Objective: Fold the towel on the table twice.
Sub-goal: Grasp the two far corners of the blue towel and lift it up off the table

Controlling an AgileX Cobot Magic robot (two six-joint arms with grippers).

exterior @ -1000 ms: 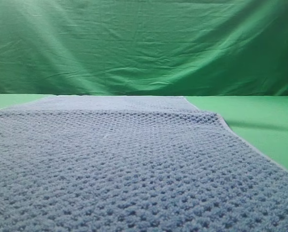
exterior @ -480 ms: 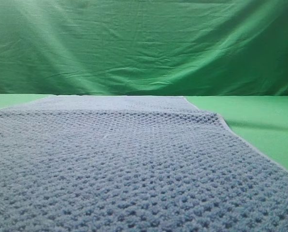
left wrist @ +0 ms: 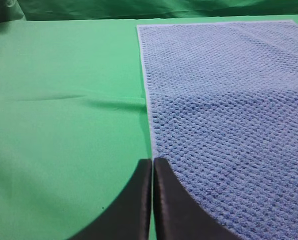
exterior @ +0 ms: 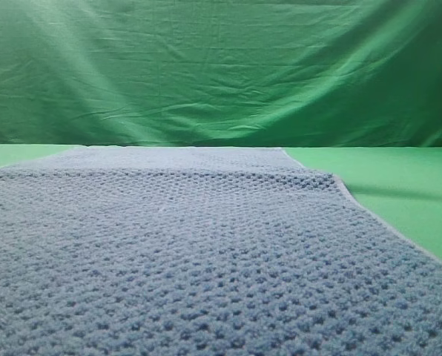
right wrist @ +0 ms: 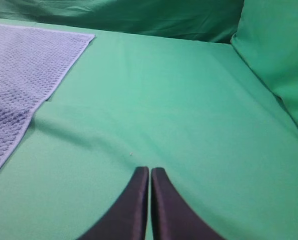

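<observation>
The blue-grey waffle-weave towel (exterior: 191, 252) lies spread flat over the green table (exterior: 399, 185) and fills most of the exterior high view; no gripper shows there. In the left wrist view my left gripper (left wrist: 152, 162) is shut with nothing in it, hovering right at the towel's (left wrist: 229, 115) left hemmed edge. Seen from the right wrist, my right gripper (right wrist: 149, 171) is shut and empty over bare green table (right wrist: 189, 100), well to the right of the towel's (right wrist: 19, 80) right edge.
A wrinkled green backdrop curtain (exterior: 221, 70) hangs behind the table. A raised crease in the table cloth (right wrist: 74, 127) runs from the towel's right edge, and another crease (left wrist: 89, 100) meets its left edge. Green drapery (right wrist: 279, 50) rises at the right.
</observation>
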